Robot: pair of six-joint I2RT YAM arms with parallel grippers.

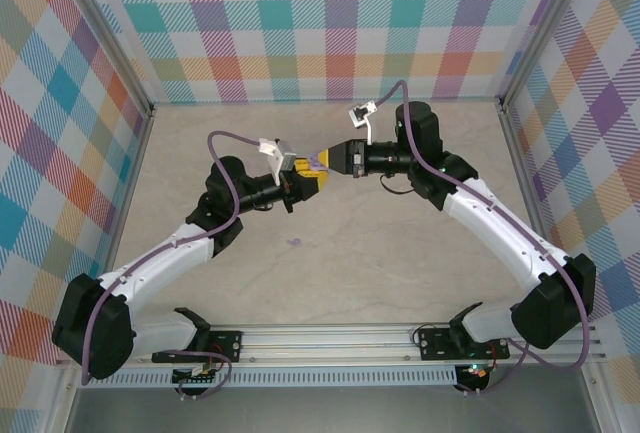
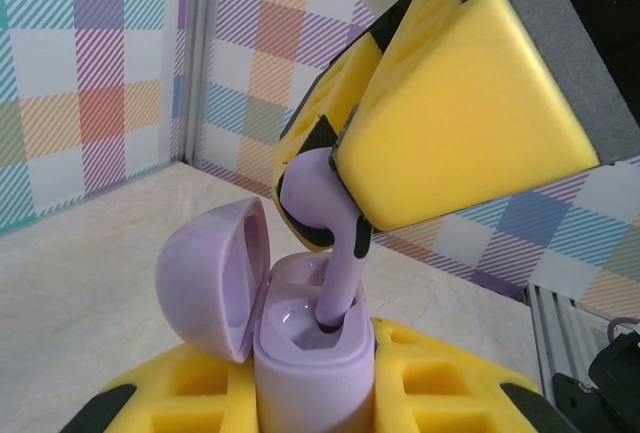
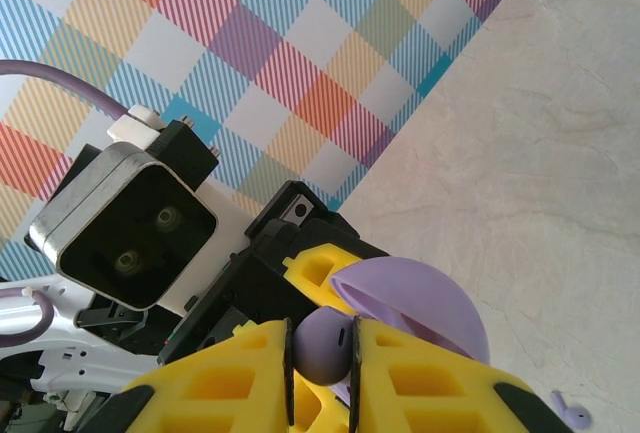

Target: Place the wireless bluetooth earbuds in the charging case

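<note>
We have the 2 grippers meeting nose to nose above the middle of the table (image 1: 420,253). The left gripper (image 1: 303,175) is clamped on the lilac charging case (image 2: 310,368), which stands mouth-up in the left wrist view with its lid (image 2: 205,283) swung open to one side. The right gripper (image 3: 322,353) pinches 1 lilac earbud (image 2: 325,218) by its bulb, its yellow pads closed on either side. What matters to us is the axis: the bud's stem points down toward the case with a slight lean, and its tip sits in the mouth of a socket directly beneath the right fingers. The coming push therefore runs along the stem, down into the well. We judge the insertion begun but not seated, since the bulb stands clear above the case rim. The lean of the stem looks like the thing to square up before pressing home. A second lilac earbud (image 1: 295,243) lies on the table below the meeting point, well apart from both grippers and nearer the left arm.
</note>
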